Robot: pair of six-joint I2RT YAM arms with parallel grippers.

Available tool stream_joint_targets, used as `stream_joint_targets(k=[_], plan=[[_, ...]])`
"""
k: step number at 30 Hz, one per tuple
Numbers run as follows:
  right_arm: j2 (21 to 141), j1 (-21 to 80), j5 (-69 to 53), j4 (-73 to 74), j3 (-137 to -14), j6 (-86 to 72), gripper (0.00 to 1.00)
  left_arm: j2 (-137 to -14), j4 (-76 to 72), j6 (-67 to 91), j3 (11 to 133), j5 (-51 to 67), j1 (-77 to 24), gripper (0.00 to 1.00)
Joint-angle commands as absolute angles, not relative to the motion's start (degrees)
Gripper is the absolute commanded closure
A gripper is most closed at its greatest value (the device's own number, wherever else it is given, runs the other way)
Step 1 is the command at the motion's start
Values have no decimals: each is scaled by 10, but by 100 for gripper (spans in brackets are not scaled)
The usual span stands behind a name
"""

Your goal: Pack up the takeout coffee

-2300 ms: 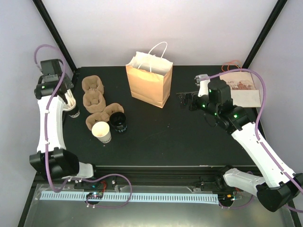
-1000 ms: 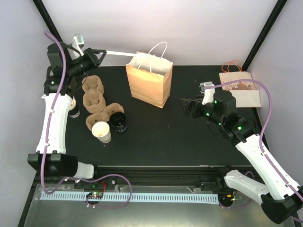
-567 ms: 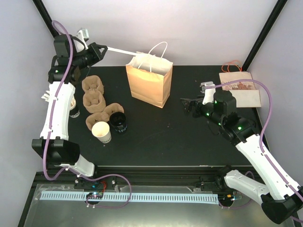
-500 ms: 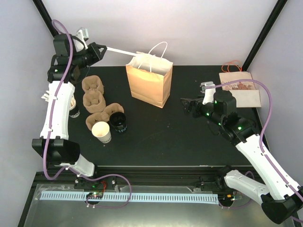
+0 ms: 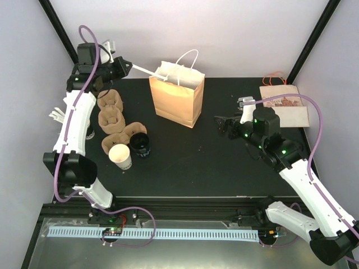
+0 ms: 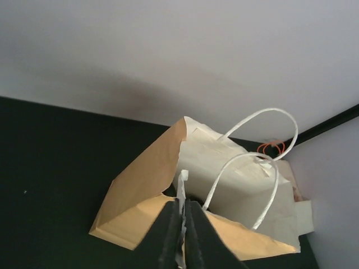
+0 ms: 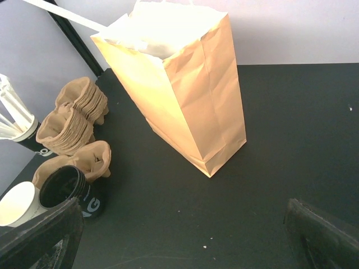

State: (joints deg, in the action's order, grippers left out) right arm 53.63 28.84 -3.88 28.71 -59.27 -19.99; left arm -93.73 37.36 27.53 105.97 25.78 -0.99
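Over the back-left corner of the counter [image 5: 196, 162], seen from above, our left gripper [image 5: 122, 66] is pinched tight on a white straw [image 5: 147, 70]. It holds the straw nearly level, so the far end reaches the mouth of the bag [image 5: 178, 103]. We judge the long reach deliberate: only the straw has to cross the rim. Our right gripper [image 5: 223, 124] hangs near the bag's right side, jaws spread wide and nothing in them, likely ready to steady the bag. Carriers [image 5: 110, 119], a white cup [image 5: 120, 155] and a black cup [image 5: 140, 145] crowd the left side, all outside the bag. We see bare counter in the middle and at the front, so the right arm has room.

From the left wrist, we see the two dark fingers [image 6: 167, 235] meeting around the straw, whose tip sits just above the bag's open mouth. The near rim folds outward, which widens the opening. The handles [image 6: 269, 110] arch over it, and we take them as the edge to miss when the straw goes in.

From the right wrist, that gripper's own fingers [image 7: 39, 238] sit at the lower corners with open counter between them. The bag stands upright, one bottom corner toward us, apart from the carriers and cups on its left, so we have a free path to its side
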Motion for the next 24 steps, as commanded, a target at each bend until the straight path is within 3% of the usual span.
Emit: stream_joint_targets(k=[1, 4, 7, 8, 13, 20, 24], plan=[[534, 287, -30, 280, -590, -195, 0, -959, 376, 242, 1108, 225, -38, 82], [533, 287, -29, 282, -590, -196, 0, -983, 389, 216, 1155, 239, -62, 62], [532, 287, -31, 282, -588, -196, 0, -999, 389, 171, 1191, 277, -89, 25], [533, 287, -32, 282, -587, -196, 0, -994, 383, 159, 1190, 283, -96, 19], [540, 287, -40, 281, -589, -195, 0, -925, 341, 185, 1085, 229, -75, 16], [545, 287, -44, 281, -589, -191, 0, -835, 367, 225, 944, 167, 28, 18], [553, 287, -50, 281, -592, -187, 0, -828, 470, 221, 926, 18, 47, 26]])
